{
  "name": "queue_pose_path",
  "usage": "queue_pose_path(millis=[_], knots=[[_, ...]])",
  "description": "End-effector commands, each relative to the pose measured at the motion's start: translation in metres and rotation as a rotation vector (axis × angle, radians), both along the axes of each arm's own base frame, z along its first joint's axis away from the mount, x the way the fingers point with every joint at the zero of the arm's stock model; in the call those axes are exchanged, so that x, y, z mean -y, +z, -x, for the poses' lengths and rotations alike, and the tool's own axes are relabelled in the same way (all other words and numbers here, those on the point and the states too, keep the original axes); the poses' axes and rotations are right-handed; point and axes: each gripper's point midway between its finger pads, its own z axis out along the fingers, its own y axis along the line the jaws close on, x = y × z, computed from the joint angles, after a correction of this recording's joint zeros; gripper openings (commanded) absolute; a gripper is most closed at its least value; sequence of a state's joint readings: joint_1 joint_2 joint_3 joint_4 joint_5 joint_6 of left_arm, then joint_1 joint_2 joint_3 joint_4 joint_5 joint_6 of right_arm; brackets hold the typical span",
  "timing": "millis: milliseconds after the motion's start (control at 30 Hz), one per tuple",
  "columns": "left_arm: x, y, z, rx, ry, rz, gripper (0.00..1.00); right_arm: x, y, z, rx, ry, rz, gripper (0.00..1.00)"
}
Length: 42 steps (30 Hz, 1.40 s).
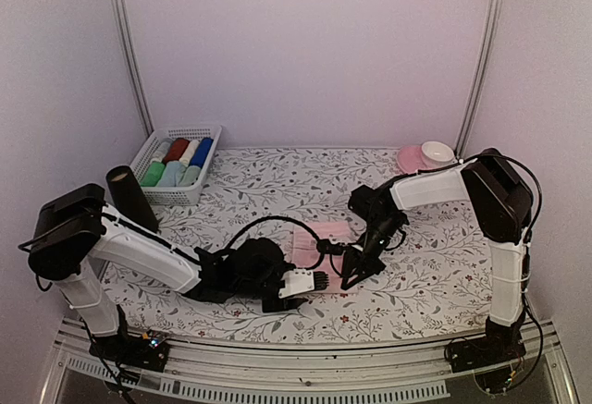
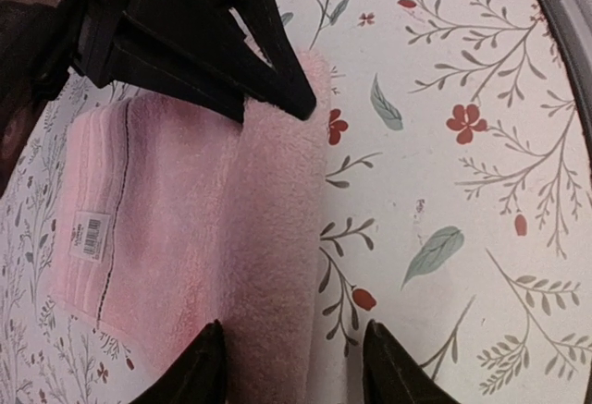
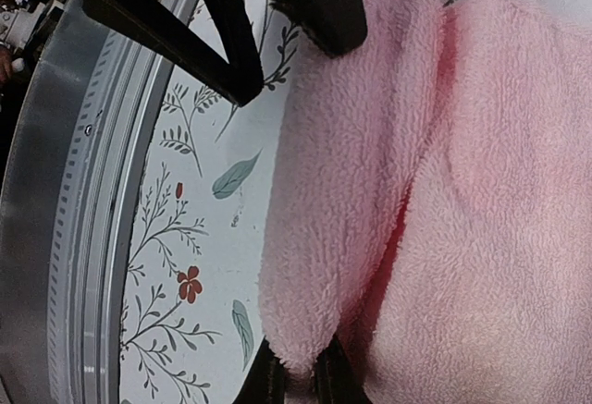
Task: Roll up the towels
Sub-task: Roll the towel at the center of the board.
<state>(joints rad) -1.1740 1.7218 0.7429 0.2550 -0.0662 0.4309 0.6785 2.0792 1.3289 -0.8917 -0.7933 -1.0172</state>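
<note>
**As both grippers meet on its edge, the pink towel's first turn is only starting**

Because a single soft fold stands up along one side, I judge the rolling to be at its very beginning. The pink towel (image 1: 319, 234) lies flat on the flowered tablecloth (image 1: 277, 182), well apart from the white basket (image 1: 185, 130), to its right and nearer the arms. The towel's side farthest from the basket is doubled over into a plump ridge. The right gripper (image 3: 296, 378) is pinched tight on one end of that ridge, and the pile bulges around its tips. The left gripper (image 2: 294, 367) sits at the other end with its fingers apart, one on the flat cloth and one over bare tablecloth. It is astride the ridge, not clamped on it.

By my reading, the left gripper next needs to close on the ridge. Both should then carry it over toward the basket side together and level, or the roll may go conical.

The towel is thick, fleecy and limp. A flatter ribbed band with a dark stitch line and a barcode label (image 2: 90, 236) runs across its basket-side part. The basket is latticed plastic and holds rolled cloths of several colours
</note>
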Motion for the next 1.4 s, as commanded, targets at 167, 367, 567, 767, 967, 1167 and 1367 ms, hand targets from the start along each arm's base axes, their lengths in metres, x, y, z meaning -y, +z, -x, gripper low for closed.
queue_pose_path(millis=[167,367,567,767,967,1167,1367], knots=[[0.012,-0.011,0.003,0.002,-0.021,-0.028,0.45,0.008,-0.010,0.002,-0.042,-0.012,0.055,0.05],[0.009,-0.017,0.003,-0.011,-0.009,-0.046,0.34,0.009,-0.011,0.002,-0.053,-0.011,0.055,0.05],[0.006,-0.029,-0.003,-0.011,0.025,-0.097,0.09,0.009,-0.010,0.002,-0.056,-0.008,0.054,0.05],[0.008,-0.033,0.003,-0.088,0.013,-0.119,0.00,0.010,-0.002,-0.007,0.042,-0.009,0.032,0.17],[0.006,-0.026,0.007,-0.313,0.014,-0.084,0.00,0.012,0.031,-0.023,0.314,-0.029,-0.064,0.42],[0.009,-0.015,0.004,-0.514,0.018,-0.039,0.00,0.022,0.046,-0.032,0.588,-0.038,-0.146,0.50],[0.012,-0.015,-0.006,-0.694,0.039,-0.026,0.00,0.021,0.052,-0.013,0.719,0.049,-0.207,0.54]])
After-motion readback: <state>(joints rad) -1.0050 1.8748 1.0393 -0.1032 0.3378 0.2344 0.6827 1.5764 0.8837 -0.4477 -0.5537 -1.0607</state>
